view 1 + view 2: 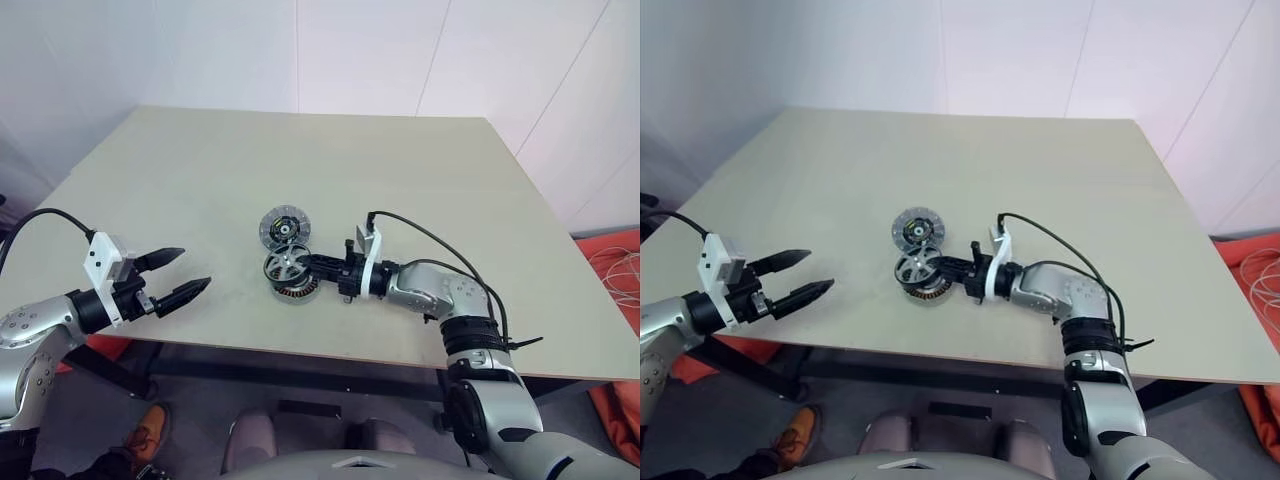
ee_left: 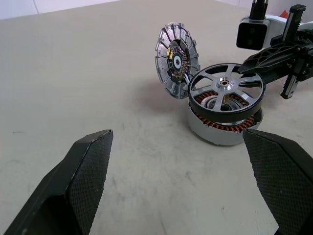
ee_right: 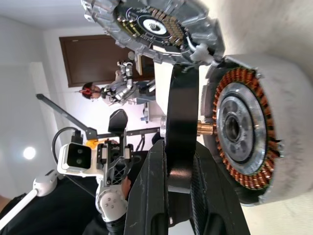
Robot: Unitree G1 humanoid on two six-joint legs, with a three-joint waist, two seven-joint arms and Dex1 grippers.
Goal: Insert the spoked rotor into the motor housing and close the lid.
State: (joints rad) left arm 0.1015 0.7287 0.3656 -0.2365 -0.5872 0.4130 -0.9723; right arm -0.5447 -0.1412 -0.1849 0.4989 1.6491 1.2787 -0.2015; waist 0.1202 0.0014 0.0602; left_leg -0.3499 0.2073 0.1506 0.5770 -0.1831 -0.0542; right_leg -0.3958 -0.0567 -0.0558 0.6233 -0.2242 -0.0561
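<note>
Near the table's (image 1: pixel 180 180) front edge: right claw (image 1: pixel 318 266) clenched on wheel (image 1: pixel 285 264), level just above copper-wound housing (image 1: pixel 292 291), shaft pointing into its centre; lid (image 1: pixel 284 227) propped behind; left claw (image 1: pixel 178 275) released, well apart.

- It looks like a robotics lab or test room; a bare beige table (image 1: pixel 300 170) stands against plain white walls (image 1: pixel 400 50)
- Loose white cables (image 1: pixel 618 270) lie on an orange mat (image 1: pixel 610 400) beside it

Bright, even light; soft shadows; edges perhaps curved.
</note>
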